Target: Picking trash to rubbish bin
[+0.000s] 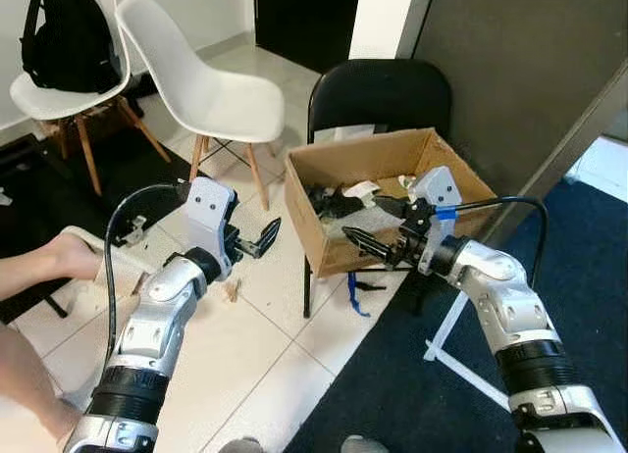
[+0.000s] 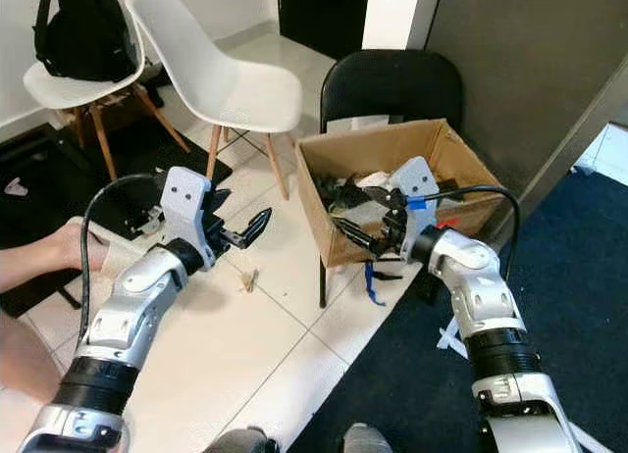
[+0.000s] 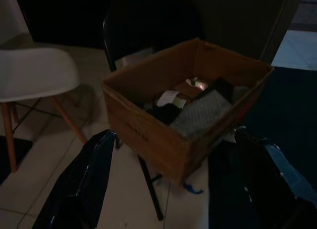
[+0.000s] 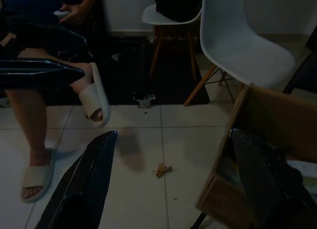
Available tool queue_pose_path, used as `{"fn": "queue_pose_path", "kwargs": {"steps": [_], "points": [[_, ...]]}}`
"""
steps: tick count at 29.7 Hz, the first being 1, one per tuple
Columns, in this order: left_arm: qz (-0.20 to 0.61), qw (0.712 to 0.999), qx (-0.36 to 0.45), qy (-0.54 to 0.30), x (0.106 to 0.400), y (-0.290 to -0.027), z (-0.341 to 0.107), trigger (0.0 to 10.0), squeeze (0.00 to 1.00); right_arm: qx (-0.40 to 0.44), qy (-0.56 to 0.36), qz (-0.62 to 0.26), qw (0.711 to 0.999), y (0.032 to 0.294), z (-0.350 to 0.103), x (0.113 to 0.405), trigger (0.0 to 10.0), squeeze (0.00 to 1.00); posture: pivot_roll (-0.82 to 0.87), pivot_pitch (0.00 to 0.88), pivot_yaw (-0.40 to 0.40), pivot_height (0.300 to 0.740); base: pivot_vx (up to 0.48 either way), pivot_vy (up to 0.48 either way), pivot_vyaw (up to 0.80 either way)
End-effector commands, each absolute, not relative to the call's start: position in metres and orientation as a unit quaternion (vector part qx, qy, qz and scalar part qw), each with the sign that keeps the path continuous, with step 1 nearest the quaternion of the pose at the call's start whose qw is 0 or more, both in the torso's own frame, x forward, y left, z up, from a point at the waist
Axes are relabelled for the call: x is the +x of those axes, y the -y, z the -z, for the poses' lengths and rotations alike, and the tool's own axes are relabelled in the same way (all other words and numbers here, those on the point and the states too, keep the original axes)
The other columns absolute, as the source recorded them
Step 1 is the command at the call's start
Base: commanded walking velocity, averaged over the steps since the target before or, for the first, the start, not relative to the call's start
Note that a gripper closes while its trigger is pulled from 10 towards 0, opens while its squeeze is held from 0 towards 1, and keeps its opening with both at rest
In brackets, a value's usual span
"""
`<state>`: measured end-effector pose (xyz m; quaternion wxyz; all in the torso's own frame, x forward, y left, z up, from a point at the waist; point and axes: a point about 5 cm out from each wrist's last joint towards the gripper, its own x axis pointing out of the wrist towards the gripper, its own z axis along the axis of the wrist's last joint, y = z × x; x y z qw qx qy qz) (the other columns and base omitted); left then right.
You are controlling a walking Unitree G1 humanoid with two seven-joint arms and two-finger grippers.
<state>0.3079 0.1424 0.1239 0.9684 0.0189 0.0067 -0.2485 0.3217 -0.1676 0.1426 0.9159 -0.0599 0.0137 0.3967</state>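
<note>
Open cardboard box (image 1: 334, 242) serving as the bin, sitting on the seat of a black chair (image 1: 378, 95), flaps up, partly filled with dark and white scraps (image 1: 345, 196). Down on the white tile floor, a small tan scrap of trash (image 1: 232, 291), lying loose beside the chair's front leg, well apart from the box.

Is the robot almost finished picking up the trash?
Some is done: the box on the black chair already holds scraps. Nothing is in hand; the left gripper and right gripper are both open and empty, the right one at the box's front. A small brown scrap still lies on the tiles, so it isn't finished.
</note>
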Motion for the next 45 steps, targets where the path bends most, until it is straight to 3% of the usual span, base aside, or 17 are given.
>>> {"fn": "queue_pose_path", "kwargs": {"steps": [1,45], "points": [[0.25,0.968,0.02,-0.019,0.3076,-0.1405,-0.1188,10.0,0.0,-0.062,-0.014,-0.394,0.917,0.1689,-0.1423,0.3208,10.0,0.0,-0.03,0.0,-0.054,0.74,-0.368,0.0,0.0],[0.26,0.965,0.021,-0.015,0.3088,-0.1353,-0.1193,10.0,0.0,-0.052,-0.01,-0.396,0.917,0.1657,-0.142,0.3203,10.0,0.0,-0.04,0.0,-0.053,0.74,-0.37,0.0,0.0]]}}
